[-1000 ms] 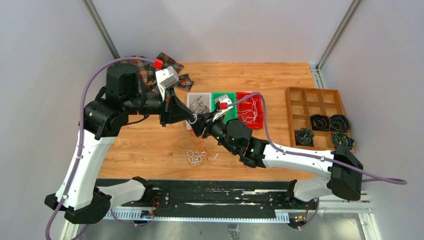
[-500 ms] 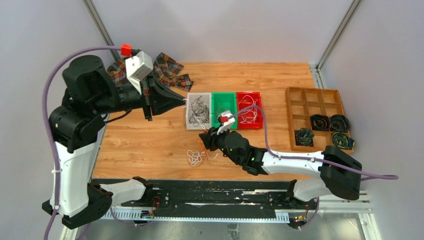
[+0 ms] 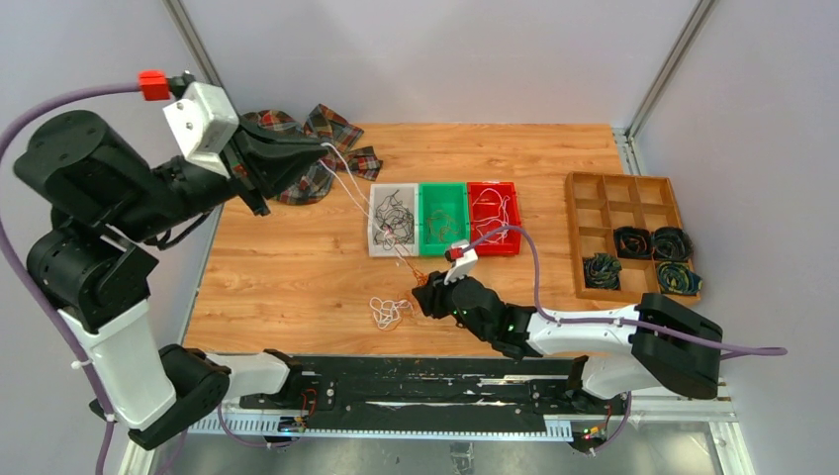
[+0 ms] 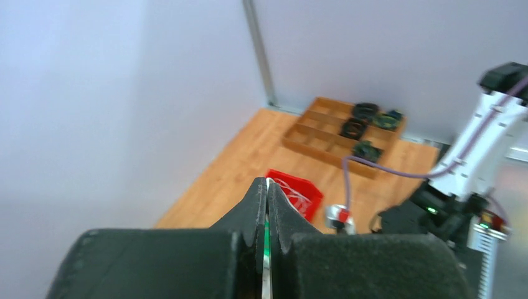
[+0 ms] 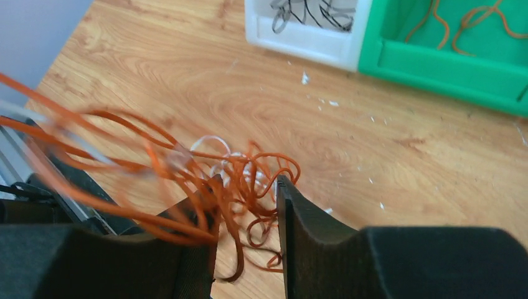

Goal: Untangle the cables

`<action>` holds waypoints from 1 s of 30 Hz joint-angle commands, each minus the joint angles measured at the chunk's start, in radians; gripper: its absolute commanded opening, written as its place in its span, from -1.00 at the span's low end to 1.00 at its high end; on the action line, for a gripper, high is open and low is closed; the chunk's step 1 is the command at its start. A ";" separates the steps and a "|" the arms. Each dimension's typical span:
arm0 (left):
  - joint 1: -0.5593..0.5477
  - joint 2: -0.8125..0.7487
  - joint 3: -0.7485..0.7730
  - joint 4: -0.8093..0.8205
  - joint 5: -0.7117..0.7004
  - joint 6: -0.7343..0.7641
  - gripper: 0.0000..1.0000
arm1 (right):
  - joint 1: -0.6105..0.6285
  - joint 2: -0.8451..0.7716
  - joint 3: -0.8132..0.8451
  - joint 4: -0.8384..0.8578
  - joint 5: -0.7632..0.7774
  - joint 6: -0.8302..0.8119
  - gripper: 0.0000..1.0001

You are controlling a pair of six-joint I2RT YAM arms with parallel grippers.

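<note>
the left gripper (image 3: 322, 148), up high by the table's (image 3: 297, 287) far left corner, had its jaws pinched on a thin white strand (image 4: 266, 274) running down to the right gripper (image 3: 420, 292), whose half-parted jaws, low over the wood, straddled tangled orange cables (image 5: 199, 180), grip unclear.

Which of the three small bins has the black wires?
The white bin, leftmost of the row; the green bin beside it holds orange ones, the red bin white ones.

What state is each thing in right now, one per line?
left tool: shut on white cable, raised high
right tool: open, orange tangle in its gap
white bin: holds black cables
green bin: holds orange cables
red bin: holds white cables
loose white pile: lying on table
</note>
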 commanded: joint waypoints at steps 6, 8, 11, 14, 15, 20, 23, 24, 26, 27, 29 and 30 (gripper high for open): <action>-0.003 -0.037 0.031 0.272 -0.379 0.180 -0.99 | 0.019 0.004 -0.108 -0.052 0.025 0.083 -0.23; -0.003 -0.059 -0.014 0.347 -0.440 0.200 -0.99 | 0.021 0.010 -0.116 -0.052 0.023 0.088 -0.22; -0.003 -0.076 -0.049 0.376 -0.421 0.205 -0.99 | 0.021 -0.004 -0.122 -0.049 0.021 0.084 -0.16; -0.003 -0.089 -0.090 0.317 -0.326 0.181 -0.99 | 0.024 -0.075 -0.076 -0.106 0.031 0.029 -0.01; -0.003 -0.101 -0.121 0.313 -0.300 0.175 -0.99 | 0.024 -0.104 -0.050 -0.134 0.038 0.005 0.04; -0.004 -0.140 -0.217 0.297 -0.196 0.152 -0.99 | 0.027 -0.245 0.107 -0.224 0.024 -0.156 0.29; -0.003 -0.145 -0.230 0.283 -0.115 0.140 -0.99 | 0.028 -0.284 0.219 -0.250 -0.031 -0.251 0.34; -0.003 -0.148 -0.236 0.283 -0.097 0.133 -0.99 | 0.028 -0.286 0.258 -0.259 -0.056 -0.274 0.34; -0.003 -0.150 -0.244 0.283 -0.074 0.118 -0.99 | 0.028 -0.277 0.335 -0.276 -0.102 -0.303 0.35; -0.003 -0.152 -0.250 0.282 -0.064 0.113 -0.99 | 0.028 -0.268 0.367 -0.272 -0.127 -0.316 0.35; -0.003 -0.158 -0.262 0.284 -0.041 0.102 -0.99 | 0.028 -0.240 0.420 -0.252 -0.170 -0.327 0.34; -0.003 -0.162 -0.267 0.283 -0.029 0.095 -0.99 | 0.027 -0.226 0.443 -0.242 -0.189 -0.326 0.33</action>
